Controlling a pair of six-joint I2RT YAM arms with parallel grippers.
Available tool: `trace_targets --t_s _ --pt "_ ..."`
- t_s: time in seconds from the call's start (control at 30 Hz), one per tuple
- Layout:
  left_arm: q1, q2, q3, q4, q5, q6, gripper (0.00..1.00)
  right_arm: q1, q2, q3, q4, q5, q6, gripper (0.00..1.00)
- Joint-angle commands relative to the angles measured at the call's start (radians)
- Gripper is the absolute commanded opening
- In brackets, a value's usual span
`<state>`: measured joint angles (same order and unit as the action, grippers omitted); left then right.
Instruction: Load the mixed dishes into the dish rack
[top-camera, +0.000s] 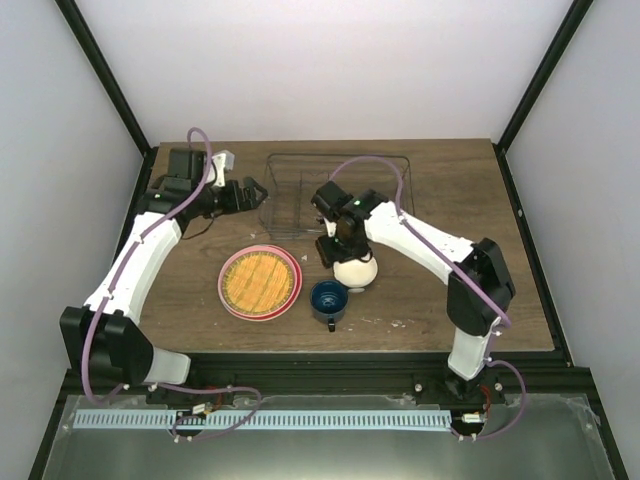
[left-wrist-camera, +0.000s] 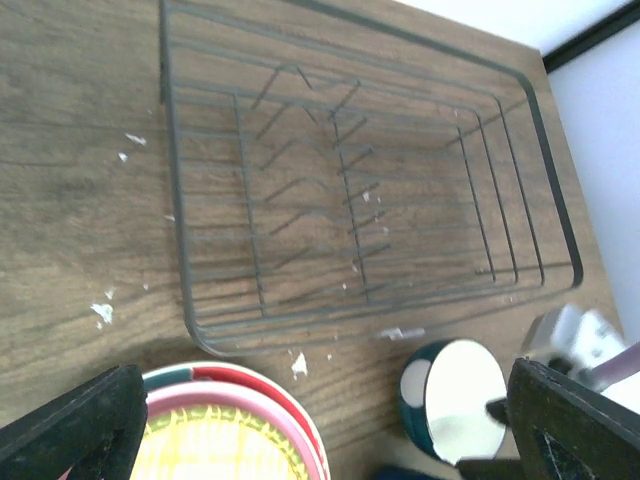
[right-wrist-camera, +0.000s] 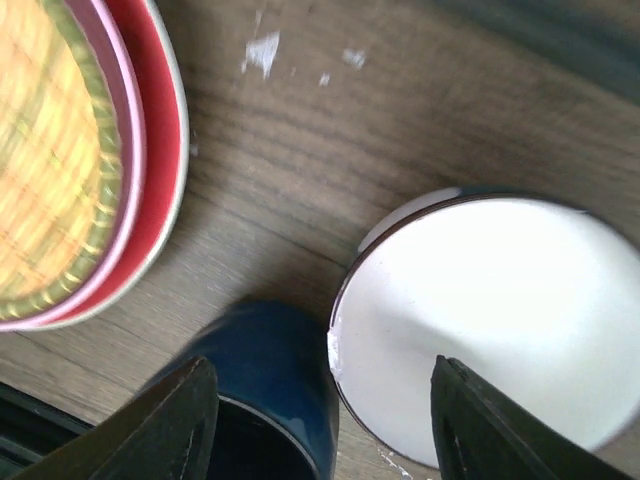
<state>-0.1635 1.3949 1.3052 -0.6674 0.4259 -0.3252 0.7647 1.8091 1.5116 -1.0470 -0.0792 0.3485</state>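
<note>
Your dish rack (top-camera: 300, 158) is sitting at the upper centre of the top view with nothing inside it, so by the look of things no dish is loaded yet and all four are waiting on the table.

The plate with the woven orange-yellow face (top-camera: 260, 280) is lying on top of the red plate (top-camera: 225, 285), left of centre. The dark blue mug (top-camera: 329, 297) is standing just to their right. The cream bowl (top-camera: 357, 271) is resting just up and right of the mug, close enough that I cannot tell if they are touching.

Your right gripper (right-wrist-camera: 325, 370) is hanging directly over the bowl. In its wrist view the two fingers are standing apart at the bottom of the frame, gripping nothing, with the bowl's white inside filling the lower right and the mug at the lower centre.

Your left gripper (top-camera: 252, 192) is hovering at the rack's left end, jaws spread wide and empty.

You are looking at the whole job ahead: bowl, mug and both plates.
</note>
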Motion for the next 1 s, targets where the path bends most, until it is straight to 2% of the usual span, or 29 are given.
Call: trace_targets --t_s 0.0,0.2,0.6,0.73,0.97 --pt "-0.036 -0.031 -0.029 -0.074 -0.002 0.038 1.0 0.006 -0.078 0.121 -0.086 0.137 0.047 0.62" --pt "-0.072 -0.031 -0.027 -0.158 -0.039 0.078 1.0 -0.107 -0.083 0.152 -0.073 0.26 0.078 0.65" --pt "-0.252 0.073 0.026 -0.232 -0.068 0.116 0.99 -0.4 0.026 0.324 0.011 0.329 -0.058 0.66" --pt "-0.322 0.138 0.065 -0.236 -0.108 0.12 0.98 -0.452 0.06 0.366 0.014 0.349 -0.077 0.66" --pt "-0.433 0.297 0.189 -0.261 -0.16 0.125 0.95 -0.485 0.08 0.346 0.038 0.363 -0.091 0.67"
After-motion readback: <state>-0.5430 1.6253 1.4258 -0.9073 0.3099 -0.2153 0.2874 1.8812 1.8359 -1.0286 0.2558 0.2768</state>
